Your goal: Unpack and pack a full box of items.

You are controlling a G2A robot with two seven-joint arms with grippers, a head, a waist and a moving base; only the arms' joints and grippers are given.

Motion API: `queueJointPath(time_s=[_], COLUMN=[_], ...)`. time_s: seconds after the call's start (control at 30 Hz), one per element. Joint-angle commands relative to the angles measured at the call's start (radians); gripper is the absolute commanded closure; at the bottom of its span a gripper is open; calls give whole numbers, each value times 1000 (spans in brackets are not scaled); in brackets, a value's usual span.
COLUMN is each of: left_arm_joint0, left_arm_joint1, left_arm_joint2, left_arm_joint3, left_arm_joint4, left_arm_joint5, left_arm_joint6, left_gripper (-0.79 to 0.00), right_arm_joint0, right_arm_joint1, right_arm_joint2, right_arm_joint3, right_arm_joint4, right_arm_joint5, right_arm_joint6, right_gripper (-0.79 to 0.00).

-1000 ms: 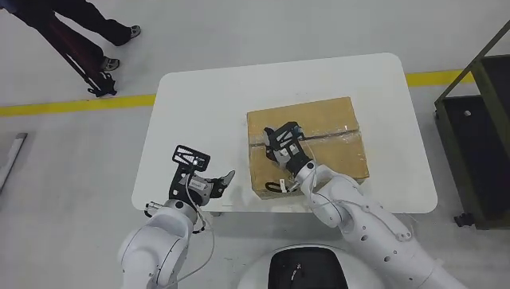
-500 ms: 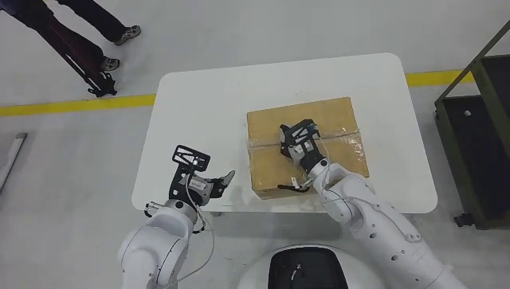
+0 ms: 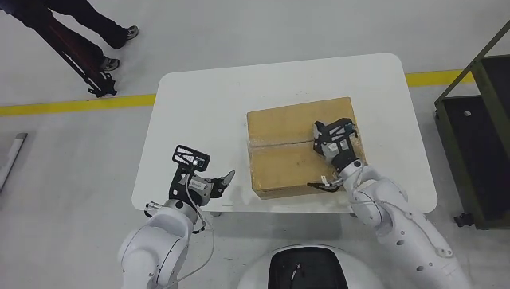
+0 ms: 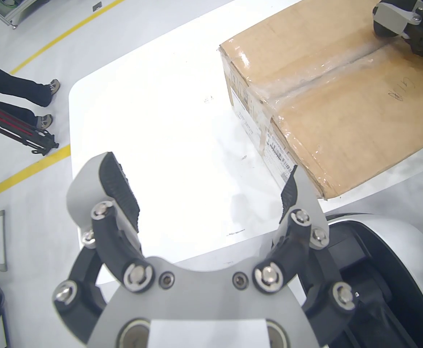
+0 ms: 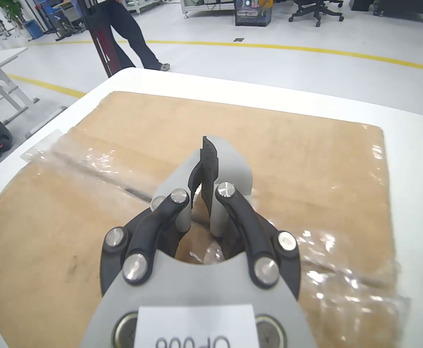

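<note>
A closed brown cardboard box (image 3: pixel 279 165) sits on the white table (image 3: pixel 207 106), right of centre. Clear tape runs along its top seam (image 3: pixel 275 140). My right gripper (image 3: pixel 318 136) is shut, its fingertips pressed together on the seam (image 5: pixel 88 172) toward the box's right end. In the right wrist view the right gripper (image 5: pixel 206 148) points across the taped line, with wrinkled tape behind it. My left gripper (image 3: pixel 209 165) hangs open over the table's front left edge, apart from the box. In the left wrist view the left gripper (image 4: pixel 200 170) has nothing between its fingers, and the box (image 4: pixel 342 117) lies beyond.
A dark metal cart (image 3: pixel 478 130) stands on the floor right of the table. A tripod (image 3: pixel 80 66) is on the floor at the far left. Bare table surface lies left of the box and behind it.
My right gripper has slid along the box's taped seam from near the left end toward the right end. The left arm has stayed still.
</note>
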Motion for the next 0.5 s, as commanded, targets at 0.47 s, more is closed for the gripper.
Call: queueJointPath(time_s=[0.47], left_arm_joint0=[0], left_arm_joint1=[0], left_arm_joint2=[0], left_arm_joint3=[0], left_arm_joint4=[0], left_arm_joint5=[0], left_arm_joint6=[0], left_gripper=[-785], right_arm_joint0=[-108], right_arm_joint1=[29], right_arm_joint2=[238], right_arm_joint3=[-141], right_arm_joint4=[70], right_arm_joint5=[-7], right_arm_joint6=[-10], right_gripper=[0])
